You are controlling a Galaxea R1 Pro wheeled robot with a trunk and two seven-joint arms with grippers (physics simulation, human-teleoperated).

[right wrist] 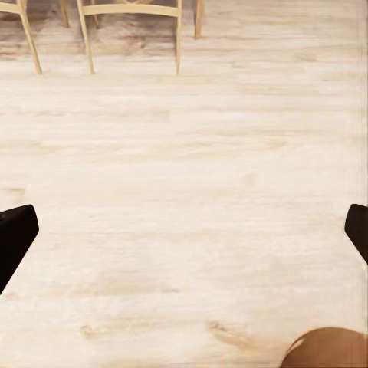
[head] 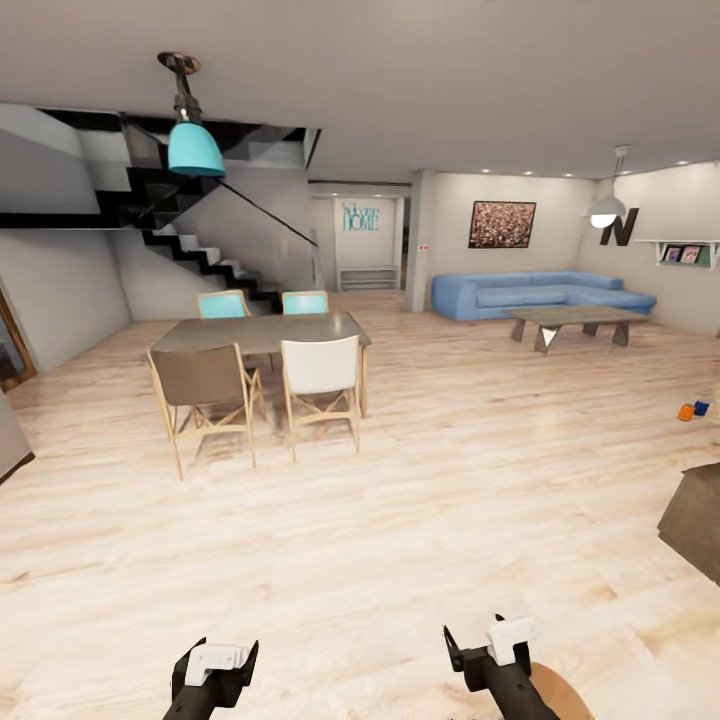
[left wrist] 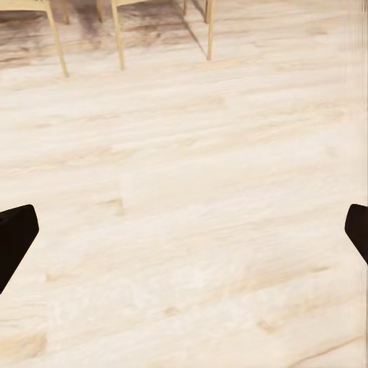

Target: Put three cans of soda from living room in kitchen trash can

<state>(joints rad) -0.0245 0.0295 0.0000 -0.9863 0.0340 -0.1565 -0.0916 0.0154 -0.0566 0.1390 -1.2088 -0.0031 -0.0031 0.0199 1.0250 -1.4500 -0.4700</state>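
- Both grippers sit at the near edge of the head view: left gripper and right gripper, held low over the floor. Each wrist view shows its two dark fingers spread wide apart with only bare planks between them, so both are open and carrying nothing.
- Just under the right arm a brown rounded edge shows; what it is cannot be told.
- A dark slanted block cuts in at the right, nearer than the furniture.
- Farther on stands a dining table with four chairs; their pale legs show in both wrist views.
- Small orange and blue items lie on the floor at the far right. They may be soda cans, but they are too small to be sure, and a count is not possible.
- Beyond them are the low coffee table and the blue sofa of the living room, with stairs at the back left.
- Judging by the task, a can should be light, stiff yet easily dented, and smooth enough to slip. Fingers would best close across the middle of the round body with modest force; one lying on its side may roll when touched.
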